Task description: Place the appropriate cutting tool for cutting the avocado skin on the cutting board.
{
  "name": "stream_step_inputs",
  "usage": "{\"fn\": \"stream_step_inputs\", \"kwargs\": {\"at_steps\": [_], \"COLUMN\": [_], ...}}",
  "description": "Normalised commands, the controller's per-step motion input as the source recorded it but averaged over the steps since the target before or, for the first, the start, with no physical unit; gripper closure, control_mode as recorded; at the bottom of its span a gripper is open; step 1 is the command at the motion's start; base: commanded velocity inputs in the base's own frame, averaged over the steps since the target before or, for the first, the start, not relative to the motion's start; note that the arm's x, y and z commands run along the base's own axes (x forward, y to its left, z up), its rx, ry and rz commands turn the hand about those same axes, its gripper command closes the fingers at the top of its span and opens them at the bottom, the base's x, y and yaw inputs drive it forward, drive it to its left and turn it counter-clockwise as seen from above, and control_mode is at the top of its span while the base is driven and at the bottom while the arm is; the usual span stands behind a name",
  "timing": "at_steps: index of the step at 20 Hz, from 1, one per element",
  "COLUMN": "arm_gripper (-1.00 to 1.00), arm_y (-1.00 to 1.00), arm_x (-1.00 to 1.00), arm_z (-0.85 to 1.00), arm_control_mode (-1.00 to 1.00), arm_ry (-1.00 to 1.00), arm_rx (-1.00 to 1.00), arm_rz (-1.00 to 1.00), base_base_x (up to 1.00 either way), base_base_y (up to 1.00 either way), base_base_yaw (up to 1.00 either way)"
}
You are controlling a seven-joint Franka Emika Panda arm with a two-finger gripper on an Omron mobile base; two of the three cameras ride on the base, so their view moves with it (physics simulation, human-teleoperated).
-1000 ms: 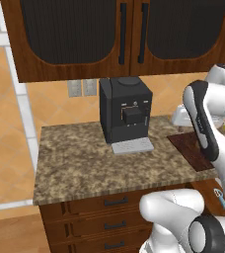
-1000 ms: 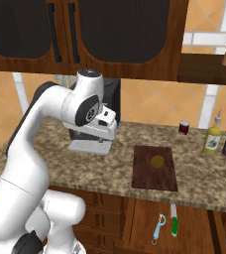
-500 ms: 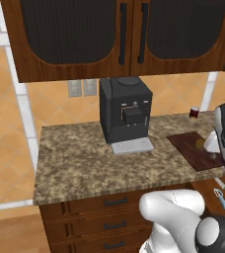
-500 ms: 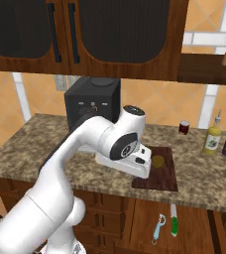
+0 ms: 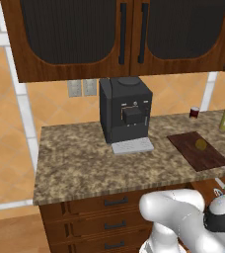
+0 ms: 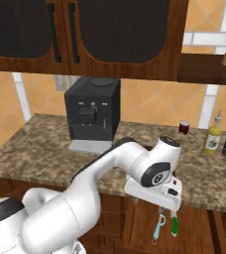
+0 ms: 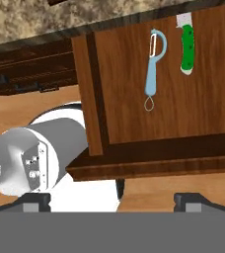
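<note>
The claw (image 7: 112,197) hangs released, its two dark fingertips (image 7: 35,200) spread wide at the lower edge of the hand view with nothing between them. It faces an open wooden drawer (image 7: 183,123) below the table (image 5: 85,158). The knife (image 7: 186,47) lies on the drawer floor, well ahead of the claw and toward its right fingertip's side, green handle toward the claw and the pale blade running off the frame's top edge. Just beside the knife, toward the claw's centre line, lies a light-blue peeler (image 7: 155,64), apart from the knife and roughly parallel to it. In the right base view the hand sits at the table's front edge, directly above the knife (image 6: 174,225) and peeler (image 6: 158,230). The cutting board (image 5: 203,150) lies up on the table with the avocado (image 5: 200,144) on it, near a black coffee machine (image 5: 125,111).
</note>
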Motion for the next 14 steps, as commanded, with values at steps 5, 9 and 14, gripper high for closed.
{"fn": "stream_step_inputs", "kwargs": {"at_steps": [5,9,14], "arm_gripper": [-1.0,-1.0,-1.0], "arm_y": [-0.52,-0.29,-0.18], "arm_x": [-0.02,0.02,0.14], "arm_z": [-0.6,-0.78,-0.65], "arm_control_mode": [-1.0,-1.0,-1.0], "arm_ry": [0.02,0.04,0.15], "arm_rx": [0.06,0.05,0.01], "arm_rz": [0.0,0.01,0.0], "base_base_x": [0.0,0.0,0.0], "base_base_y": [0.0,0.0,0.0], "base_base_yaw": [0.0,0.0,0.0]}}
